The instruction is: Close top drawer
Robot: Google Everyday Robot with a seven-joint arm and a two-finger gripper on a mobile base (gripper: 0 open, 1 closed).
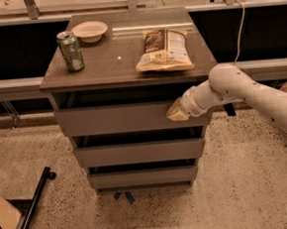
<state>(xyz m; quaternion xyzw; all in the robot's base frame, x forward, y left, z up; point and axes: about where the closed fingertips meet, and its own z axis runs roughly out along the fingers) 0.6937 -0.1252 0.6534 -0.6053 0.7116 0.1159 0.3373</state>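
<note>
The top drawer (119, 119) is a wide grey-brown flat front just under the cabinet top, standing out only slightly, with a dark gap above it. My gripper (174, 113) is at the end of the white arm that comes in from the right. Its pale tip rests against the right part of the drawer front, near the upper edge. Two shorter matching drawer fronts (139, 152) sit below it.
On the cabinet top (114, 64) stand a green can (71, 51), a white bowl (90, 30) and a snack bag (163, 50). A black stand leg (34, 209) lies on the speckled floor at lower left. A rail and dark shelving run behind.
</note>
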